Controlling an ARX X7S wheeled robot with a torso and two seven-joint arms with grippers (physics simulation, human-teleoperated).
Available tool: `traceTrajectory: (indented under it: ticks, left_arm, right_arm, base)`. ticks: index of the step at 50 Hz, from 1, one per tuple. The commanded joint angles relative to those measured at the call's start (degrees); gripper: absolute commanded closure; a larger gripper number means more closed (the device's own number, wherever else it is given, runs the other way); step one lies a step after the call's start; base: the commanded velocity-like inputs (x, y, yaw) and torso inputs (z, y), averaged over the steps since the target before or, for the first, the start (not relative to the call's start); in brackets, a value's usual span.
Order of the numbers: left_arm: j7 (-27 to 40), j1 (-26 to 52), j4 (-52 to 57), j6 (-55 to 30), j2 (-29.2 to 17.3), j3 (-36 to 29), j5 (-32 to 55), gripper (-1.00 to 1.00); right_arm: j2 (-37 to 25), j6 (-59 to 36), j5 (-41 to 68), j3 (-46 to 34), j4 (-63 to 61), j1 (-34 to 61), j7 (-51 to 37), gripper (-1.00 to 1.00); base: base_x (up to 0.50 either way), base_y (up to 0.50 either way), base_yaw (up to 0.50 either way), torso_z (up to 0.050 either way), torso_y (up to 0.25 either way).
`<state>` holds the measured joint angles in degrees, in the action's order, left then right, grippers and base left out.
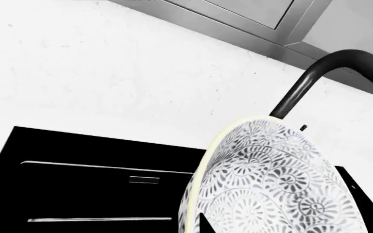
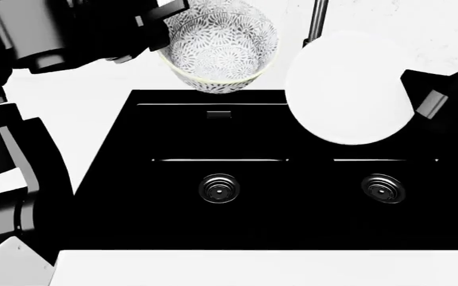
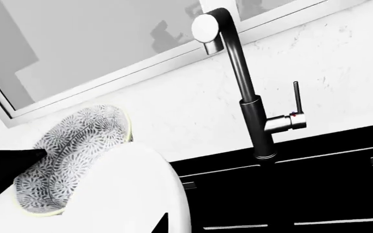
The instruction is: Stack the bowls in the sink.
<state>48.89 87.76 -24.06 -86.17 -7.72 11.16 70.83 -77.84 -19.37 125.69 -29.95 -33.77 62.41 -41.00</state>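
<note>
My left gripper (image 2: 167, 27) is shut on the rim of the floral-patterned bowl (image 2: 221, 47) and holds it tilted in the air over the back edge of the black sink (image 2: 173, 131). In the left wrist view the patterned bowl (image 1: 277, 179) fills the near side, with one fingertip (image 1: 206, 224) on its rim. My right gripper (image 2: 417, 95) is shut on the plain white bowl (image 2: 348, 89) and holds it above the sink's right basin, just right of the patterned bowl. The right wrist view shows the white bowl (image 3: 109, 194) in front of the patterned bowl (image 3: 76, 141).
The tall dark faucet (image 3: 245, 97) stands behind the sink between the two bowls, and it also shows in the head view (image 2: 318, 21). Two steel drains, left (image 2: 219, 188) and right (image 2: 383, 188), lie in the basins. White counter (image 2: 253, 268) surrounds the sink.
</note>
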Motion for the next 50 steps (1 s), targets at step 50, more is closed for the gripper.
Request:
traceTrajectory:
  ticks: [50]
  left_arm:
    - [-32.9, 9.3, -36.4, 9.4, 4.6, -55.6, -3.0, 1.00]
  right_arm:
    - [2.9, -4.3, -1.0, 1.4, 4.0, 4.2, -1.3, 1.00]
  base:
    - [0.00, 0.00, 0.00, 0.000, 0.001]
